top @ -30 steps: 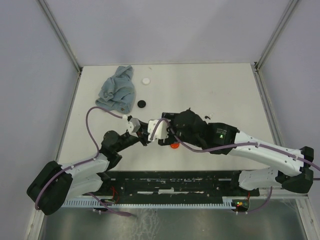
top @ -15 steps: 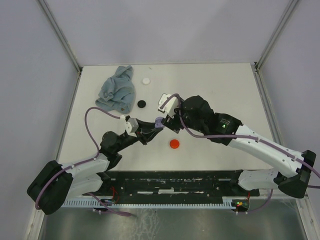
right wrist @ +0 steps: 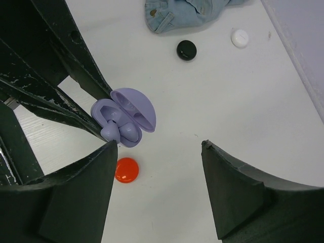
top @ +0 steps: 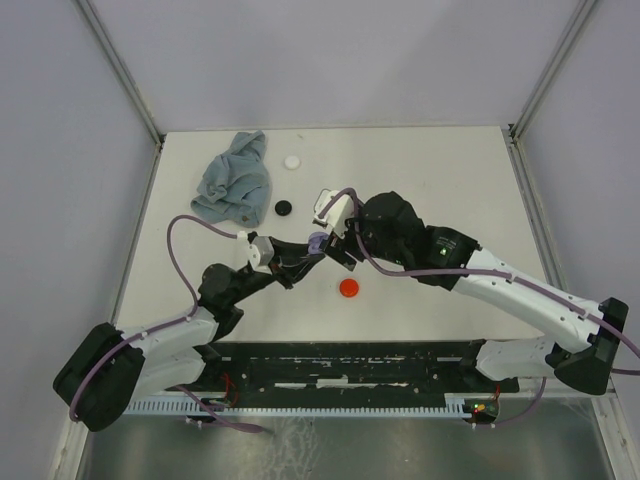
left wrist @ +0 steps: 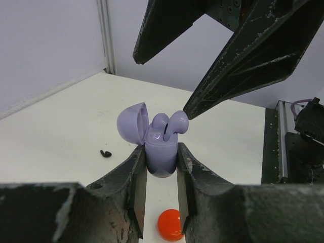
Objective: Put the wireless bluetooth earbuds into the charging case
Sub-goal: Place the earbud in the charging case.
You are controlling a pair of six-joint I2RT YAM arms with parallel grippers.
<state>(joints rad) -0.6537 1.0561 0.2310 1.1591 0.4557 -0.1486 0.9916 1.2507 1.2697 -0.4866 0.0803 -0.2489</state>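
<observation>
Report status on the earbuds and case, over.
Left fingers shut on lavender case, lid open. Right fingers open, one tip beside the earbuds. Both earbuds in case, sitting high. Red disc on table below.

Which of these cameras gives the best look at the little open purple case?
The left wrist view: the open lavender plastic charging case sits centred and close, hinged lid back, two lavender earbuds poking out. The right wrist view sees into it from above, off-centre; the top view, only a lavender speck.

No text, label or number seems readable on anything in view.
</observation>
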